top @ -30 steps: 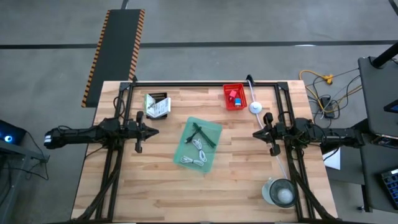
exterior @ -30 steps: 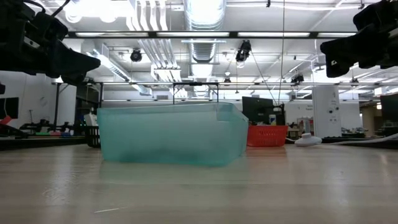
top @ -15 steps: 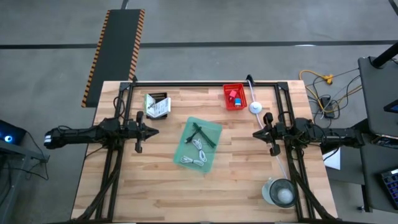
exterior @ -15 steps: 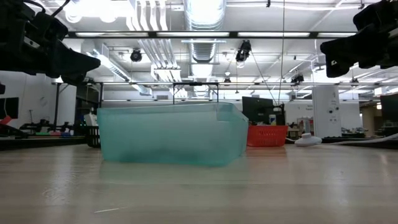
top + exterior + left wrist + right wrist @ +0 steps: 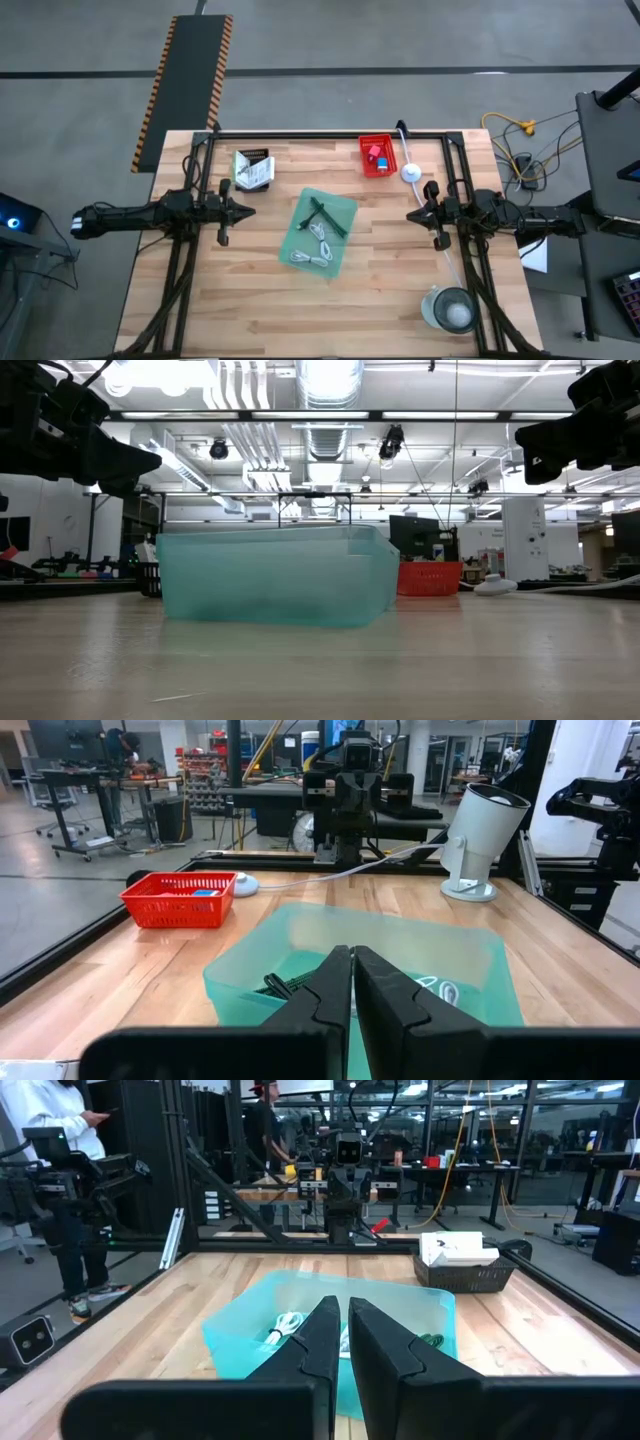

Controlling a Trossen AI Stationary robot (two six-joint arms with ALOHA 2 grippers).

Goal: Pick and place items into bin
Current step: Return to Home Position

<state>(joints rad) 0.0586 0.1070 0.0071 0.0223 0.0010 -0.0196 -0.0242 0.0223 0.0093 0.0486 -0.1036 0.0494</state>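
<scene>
Both arms lay stretched out level above the table, pointing at each other across the teal bin (image 5: 343,252). The left gripper (image 5: 249,210) hung off the bin's left side and the right gripper (image 5: 411,213) off its right, both clear of it. Each claw was pinched together with nothing in it. White coiled cables (image 5: 313,247) and a black cable (image 5: 326,214) lay inside the bin.

The table (image 5: 250,300) is pale wood in planks, smooth with a dull sheen. On it the bin (image 5: 270,575) is frosted, see-through teal plastic. Beyond the bin, the basket (image 5: 178,900) is red plastic lattice. The rail (image 5: 320,134) edging the table is matt black metal.
</scene>
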